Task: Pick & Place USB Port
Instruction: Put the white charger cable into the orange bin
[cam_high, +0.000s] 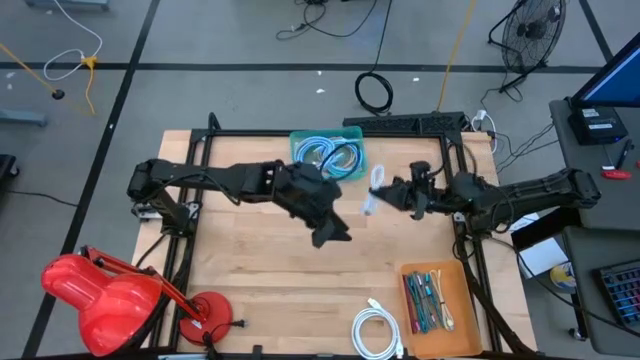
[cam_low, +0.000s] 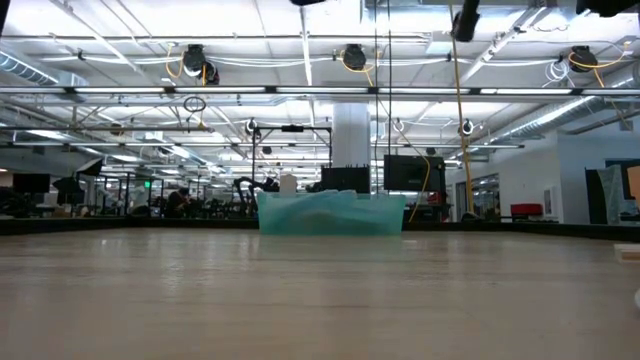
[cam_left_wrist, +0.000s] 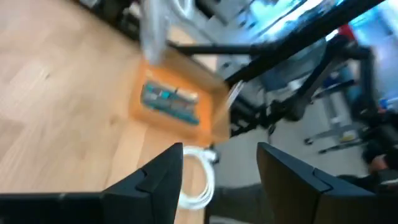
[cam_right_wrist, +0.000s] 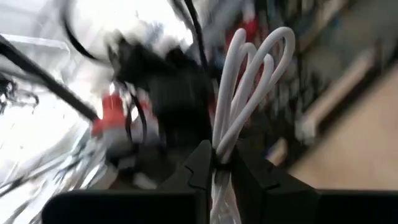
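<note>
— Where was the white USB cable (cam_right_wrist: 245, 93)?
— Clamped in the right gripper (cam_right_wrist: 221, 165), held up over the table's (cam_high: 270, 260) middle, just right of the blue bin (cam_high: 328, 152).
— And the left gripper (cam_left_wrist: 217, 168)?
— Fingers spread, empty, above the table's centre, facing the orange tray (cam_left_wrist: 177, 93).

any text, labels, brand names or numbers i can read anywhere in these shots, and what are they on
None can be read.
Orange box of small items: any printing too small to tell.
Clear bin of cables: no label visible.
Red lamp: no marking visible.
Monitor beside the table: screen content too small to read.
Hall behind the table in the low view: no sign legible.
Both wrist views: too blurred for any text.
</note>
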